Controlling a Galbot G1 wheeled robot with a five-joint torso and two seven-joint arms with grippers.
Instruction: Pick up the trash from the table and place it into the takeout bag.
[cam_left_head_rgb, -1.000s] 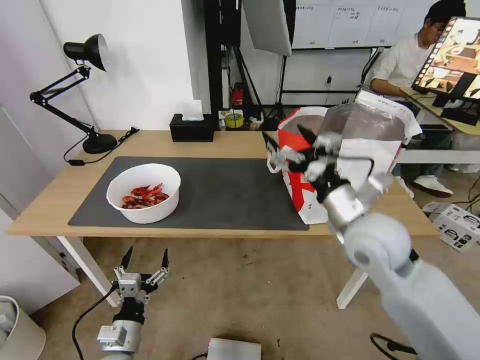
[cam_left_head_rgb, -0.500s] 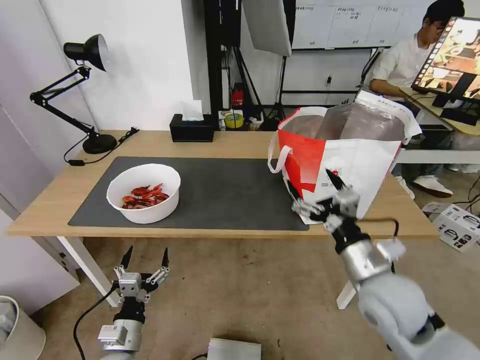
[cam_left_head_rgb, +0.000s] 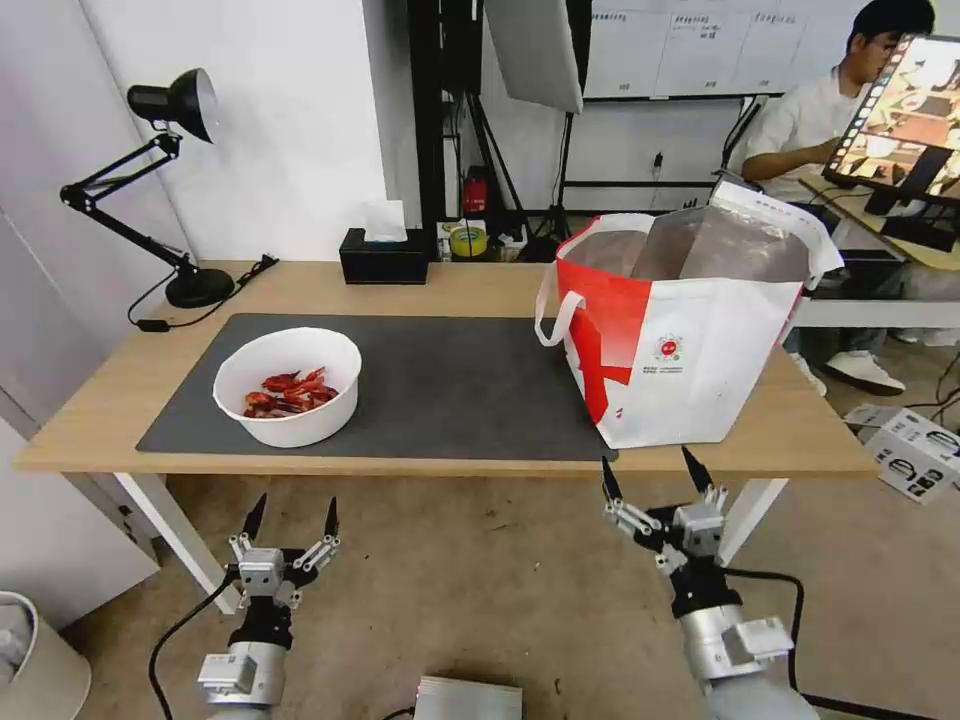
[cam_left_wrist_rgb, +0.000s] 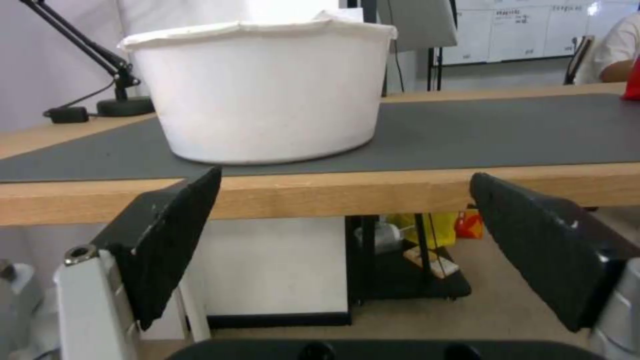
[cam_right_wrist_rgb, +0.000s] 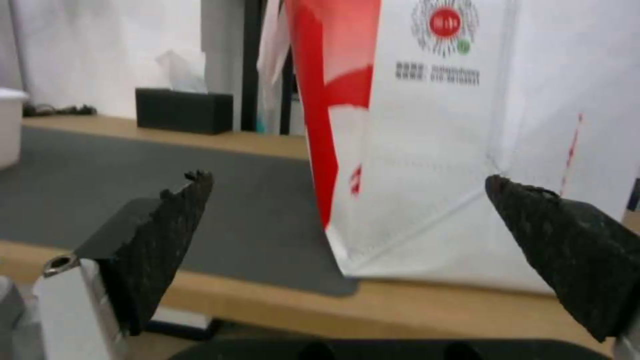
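Both grippers hang below the table (cam_left_head_rgb: 110, 420) edge, jaws spread wide and holding nothing. The white bowl of crayfish shells (cam_left_head_rgb: 287, 385) sits up beyond the left gripper (cam_left_head_rgb: 290, 517), on the dark mat (cam_left_head_rgb: 450, 390). The takeout bag (cam_left_head_rgb: 690, 340) stands just above and past the right gripper (cam_left_head_rgb: 651, 479).

I see a white wall (cam_left_head_rgb: 300, 120) behind, with a black desk lamp (cam_left_head_rgb: 170, 100) standing at the far left. A black tissue box (cam_left_head_rgb: 383, 262) sits against the wall. The floor (cam_left_head_rgb: 480, 580) is mottled brown. Whiteboards (cam_left_head_rgb: 690, 45) hang far back, and a monitor (cam_left_head_rgb: 905, 115) glows at right.
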